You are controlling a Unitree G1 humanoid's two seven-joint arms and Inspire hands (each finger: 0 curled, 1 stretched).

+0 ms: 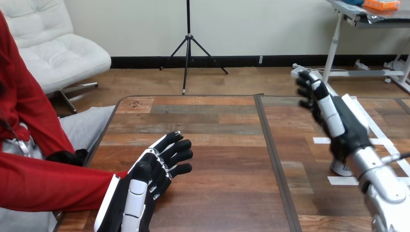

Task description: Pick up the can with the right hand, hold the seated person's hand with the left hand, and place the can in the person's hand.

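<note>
left hand (145, 186) flat | can (340, 168) partly hidden beneath raised right hand (344, 126)

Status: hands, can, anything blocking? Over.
Left hand open over table, against person's red sleeve. Right hand open, raised, empty. Can on table, mostly hidden behind right hand. Nothing seen blocking.

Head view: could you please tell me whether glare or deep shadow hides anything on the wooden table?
In the head view the brown plank table is evenly lit, without glare. In the same view the pale round can is largely covered by the robot's silver right forearm, not by shadow.
</note>
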